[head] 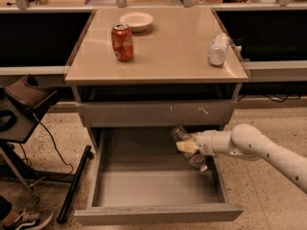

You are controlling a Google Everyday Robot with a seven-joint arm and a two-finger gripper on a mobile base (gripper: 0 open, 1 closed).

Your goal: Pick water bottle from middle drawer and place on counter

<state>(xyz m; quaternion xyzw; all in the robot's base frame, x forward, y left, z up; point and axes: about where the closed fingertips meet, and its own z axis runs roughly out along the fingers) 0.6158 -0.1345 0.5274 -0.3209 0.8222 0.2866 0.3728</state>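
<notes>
In the single camera view, the middle drawer stands pulled out under the beige tabletop. The white arm reaches in from the right, and its claw sits at the drawer's back right corner. The claw looks pinched across the middle of the water bottle. The bottle's long axis runs slantwise, one end up and left of the claw, the other down and right toward the drawer's side wall.

The tabletop lies straight above and behind the claw, past the scratched upper drawer front. So, in my judgement, the lift must come out toward the drawer's open front first. On the tabletop stand a soda can, a bowl and a frosted bottle; the middle lies bare.
</notes>
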